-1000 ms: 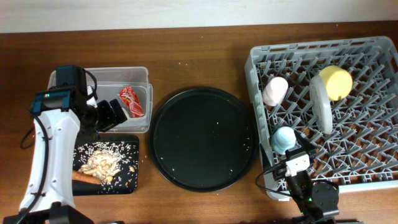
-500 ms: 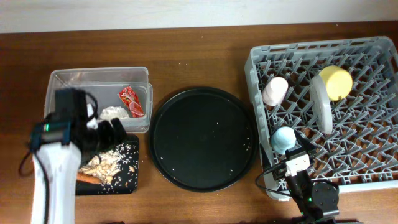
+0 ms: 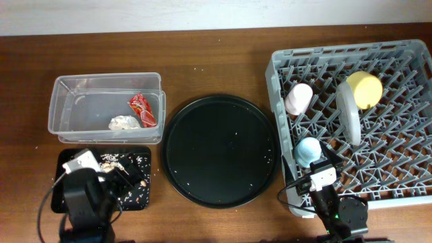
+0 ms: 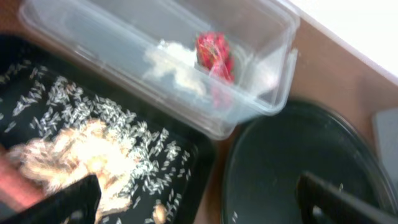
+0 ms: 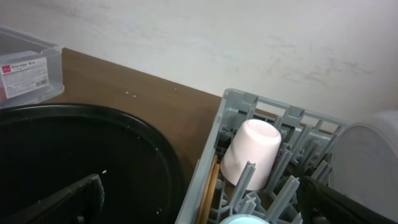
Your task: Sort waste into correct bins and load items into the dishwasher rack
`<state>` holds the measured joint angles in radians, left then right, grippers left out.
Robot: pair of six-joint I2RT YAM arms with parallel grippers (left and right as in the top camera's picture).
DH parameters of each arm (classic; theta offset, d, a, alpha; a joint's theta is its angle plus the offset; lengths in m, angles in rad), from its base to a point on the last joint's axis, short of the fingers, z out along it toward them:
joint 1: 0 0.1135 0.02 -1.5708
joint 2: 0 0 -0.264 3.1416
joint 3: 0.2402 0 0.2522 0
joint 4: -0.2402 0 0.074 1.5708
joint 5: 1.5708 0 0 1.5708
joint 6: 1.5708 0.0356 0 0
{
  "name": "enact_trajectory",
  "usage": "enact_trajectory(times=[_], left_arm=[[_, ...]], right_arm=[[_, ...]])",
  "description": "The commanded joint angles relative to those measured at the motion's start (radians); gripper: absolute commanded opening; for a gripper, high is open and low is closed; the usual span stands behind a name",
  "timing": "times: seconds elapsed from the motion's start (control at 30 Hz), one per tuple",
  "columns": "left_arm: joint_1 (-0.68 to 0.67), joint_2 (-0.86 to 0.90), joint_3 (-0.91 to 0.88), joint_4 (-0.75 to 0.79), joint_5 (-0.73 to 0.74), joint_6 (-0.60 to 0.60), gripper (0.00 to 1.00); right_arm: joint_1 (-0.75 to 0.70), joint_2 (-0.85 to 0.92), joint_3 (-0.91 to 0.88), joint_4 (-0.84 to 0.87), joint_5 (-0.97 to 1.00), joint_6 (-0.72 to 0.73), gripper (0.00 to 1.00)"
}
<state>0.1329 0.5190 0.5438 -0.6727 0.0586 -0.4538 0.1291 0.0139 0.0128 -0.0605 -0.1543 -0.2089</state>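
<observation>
The clear tub (image 3: 81,108) holds the red wrapper (image 3: 142,110) and the white tissue (image 3: 123,123); both also show in the left wrist view, wrapper (image 4: 214,53) and tissue (image 4: 174,62). The small black tray (image 3: 138,192) holds pale grains (image 4: 106,143) and an orange carrot end (image 4: 12,193). My left gripper (image 3: 128,179) is open and empty over this tray (image 4: 199,155). The grey rack (image 3: 398,155) holds the pink cup (image 3: 298,98), blue cup (image 3: 308,151), yellow bowl (image 3: 364,89) and pale plate (image 3: 347,113). My right gripper (image 5: 205,205) is open and empty by the rack's front left corner.
The large round black tray (image 3: 223,150) lies between the bins and the rack, with a few stray grains on it. The right wrist view shows its rim (image 5: 81,162), the pink cup (image 5: 252,152) and the rack edge (image 5: 205,168). Bare wood lies behind the tub.
My left arm has drawn back from the clear tub toward the front edge, over the small black tray. The white tissue now lies in the tub. The right arm has not moved.
</observation>
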Motion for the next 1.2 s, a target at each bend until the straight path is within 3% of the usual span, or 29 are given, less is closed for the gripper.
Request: enact_trajectory(times=[0.0,0.2,0.57,0.8,1.0,1.17], left_arm=[[-0.034,-0.124,-0.148,0.157,-0.002,-0.027,0.99],[-0.064,-0.264,-0.377,0.451,-0.002,-0.028,0.99],[-0.105,-0.435,-0.504,0.526,-0.076,-0.006,0.99],[-0.182,-0.514,-0.51,0.542,-0.082,0.255,0.99],[-0.2,-0.514,-0.51,0.542,-0.083,0.551,0.99],[-0.148,-0.514,-0.51,0.542,-0.087,0.573,0.99]], right_arm=[[0.008,-0.007,-0.007,-0.004,0.009,0.008,0.98],[0.008,-0.007,-0.007,-0.004,0.009,0.008,0.98],[0.008,-0.007,-0.007,-0.004,0.009,0.008,0.98],[0.008,-0.007,-0.007,-0.004,0.009,0.008,0.99],[0.008,-0.007,-0.007,-0.004,0.009,0.008,0.98],[0.008,-0.006,-0.007,-0.004,0.009,0.008,0.98]])
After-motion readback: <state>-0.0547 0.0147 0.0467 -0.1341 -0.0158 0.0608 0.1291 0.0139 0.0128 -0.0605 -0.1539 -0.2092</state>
